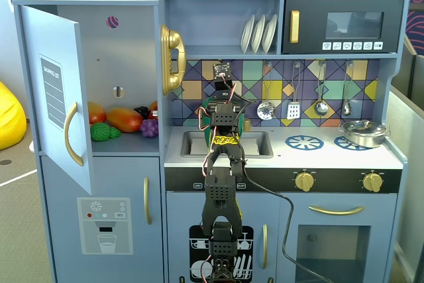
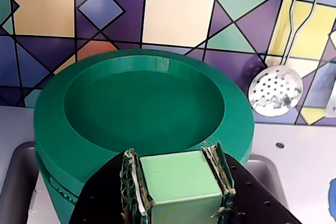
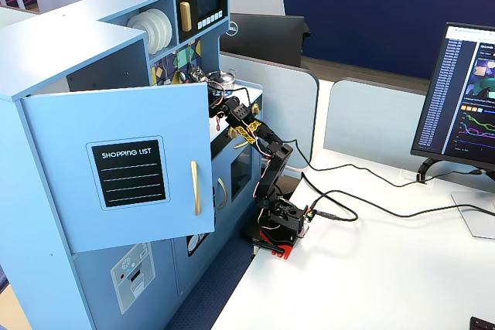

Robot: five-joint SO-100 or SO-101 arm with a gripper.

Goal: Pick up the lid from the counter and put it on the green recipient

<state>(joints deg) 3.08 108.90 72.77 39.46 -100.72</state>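
Gripper (image 2: 179, 192) clamped on the lid (image 2: 147, 103) by its knob (image 2: 180, 183), lid not yet seated on the green recipient (image 2: 52, 192). Risk: releasing off-centre leaves it tilted or sliding into the sink (image 2: 13, 177).

In a fixed view, the upper shelf holds three white plates (image 1: 258, 33). Four utensils (image 1: 265, 109) hang on the tiled wall right of centre. Two blue burner rings (image 1: 304, 142) and two yellow knobs (image 1: 304, 181) sit lower right, with one silver pot (image 1: 362, 132). One yellow phone (image 1: 171, 59) hangs upper left.
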